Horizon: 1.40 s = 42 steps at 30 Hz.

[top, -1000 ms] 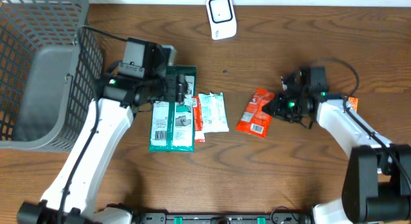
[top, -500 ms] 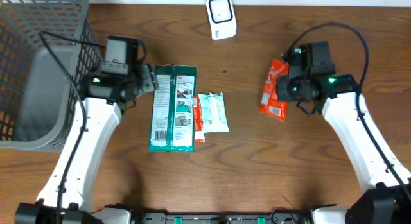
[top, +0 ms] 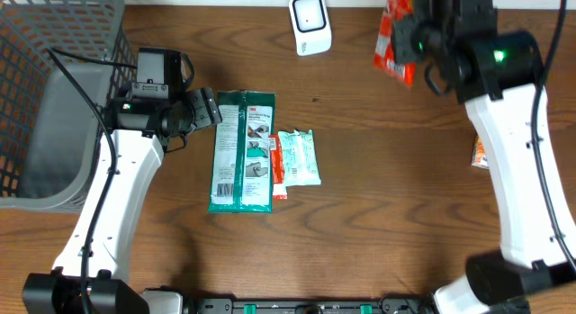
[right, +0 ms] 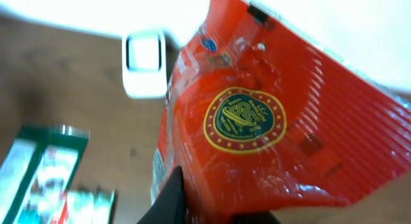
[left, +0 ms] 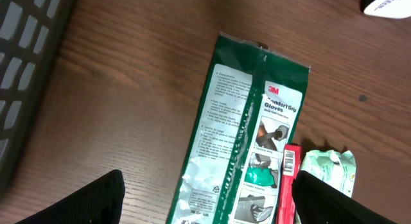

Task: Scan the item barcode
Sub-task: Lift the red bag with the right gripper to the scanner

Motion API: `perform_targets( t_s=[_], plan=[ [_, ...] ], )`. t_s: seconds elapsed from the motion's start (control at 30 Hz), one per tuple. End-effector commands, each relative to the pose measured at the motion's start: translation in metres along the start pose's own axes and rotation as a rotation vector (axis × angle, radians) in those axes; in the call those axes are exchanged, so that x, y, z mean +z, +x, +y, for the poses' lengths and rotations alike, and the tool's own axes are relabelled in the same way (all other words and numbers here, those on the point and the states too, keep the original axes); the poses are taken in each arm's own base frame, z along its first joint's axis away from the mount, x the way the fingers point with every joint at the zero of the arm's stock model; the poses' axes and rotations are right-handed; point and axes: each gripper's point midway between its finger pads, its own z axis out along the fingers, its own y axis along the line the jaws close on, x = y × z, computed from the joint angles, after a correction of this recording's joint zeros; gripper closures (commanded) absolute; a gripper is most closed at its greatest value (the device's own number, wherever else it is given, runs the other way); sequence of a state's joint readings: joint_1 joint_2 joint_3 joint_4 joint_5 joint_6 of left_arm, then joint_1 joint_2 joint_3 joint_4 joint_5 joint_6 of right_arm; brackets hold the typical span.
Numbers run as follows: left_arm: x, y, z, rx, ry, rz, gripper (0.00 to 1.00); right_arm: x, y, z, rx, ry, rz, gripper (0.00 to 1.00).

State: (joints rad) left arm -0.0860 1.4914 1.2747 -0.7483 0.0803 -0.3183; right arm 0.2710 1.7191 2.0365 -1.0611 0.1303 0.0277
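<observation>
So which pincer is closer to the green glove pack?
Left. The left pincer hovers open just beside the green glove pack's upper left edge. The right pincer is far off to the right, clamped on the red packet.

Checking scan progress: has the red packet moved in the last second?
Yes. The red packet, in the right gripper, moved toward the far edge, now beside the white scanner.

So it's a dark wood table (top: 378,215) with a green glove pack (top: 241,152) lying flat around the middle-left. Tucked right against the pack's right side is a thin red packet (top: 278,165), then a white-and-teal packet (top: 299,157) just past that. The grey basket (top: 36,44) sits well off to the pack's left, a white scanner (top: 310,24) is up beyond its top right corner, and a small orange packet (top: 481,152) is way out to its right.
</observation>
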Motion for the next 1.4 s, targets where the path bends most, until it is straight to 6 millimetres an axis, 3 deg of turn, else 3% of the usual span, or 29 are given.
perform_targets(
  t_s=[0.0, 0.1, 0.27, 0.4, 0.73, 0.9, 1.03, 1.2, 1.37],
  plan=[
    [0.002, 0.001, 0.000, -0.008, 0.002, 0.008, 0.16, 0.013, -0.048, 0.007, -0.060, 0.056, -0.099, 0.99],
    [0.003, 0.001, 0.000, -0.008, 0.002, 0.008, 0.16, 0.029, -0.066, 0.018, -0.084, 0.069, -0.159, 0.99],
    [0.002, 0.001, 0.000, -0.008, 0.002, 0.008, 0.16, 0.076, -0.080, 0.036, -0.226, 0.200, -0.204, 0.99],
    [0.003, 0.001, 0.000, -0.008, 0.002, 0.008, 0.16, 0.120, -0.090, 0.061, -0.410, 0.331, -0.254, 0.99],
    [0.003, 0.001, 0.000, -0.008, 0.002, 0.009, 0.16, 0.212, -0.094, 0.111, -0.782, 0.657, -0.376, 0.99],
    [0.002, 0.001, 0.000, -0.008, 0.002, 0.008, 0.16, 0.252, -0.079, 0.130, -0.945, 0.775, -0.443, 0.99],
    [0.002, 0.001, 0.000, -0.008, 0.002, 0.008, 0.16, 0.280, -0.057, 0.146, -0.976, 0.744, -0.462, 0.99],
    [0.002, 0.001, 0.000, -0.008, 0.002, 0.008, 0.16, 0.311, -0.019, 0.165, -0.855, 0.591, -0.412, 0.99],
    [0.002, 0.001, 0.000, -0.008, 0.002, 0.008, 0.16, 0.316, -0.008, 0.174, -0.756, 0.531, -0.410, 0.99]
  ],
)
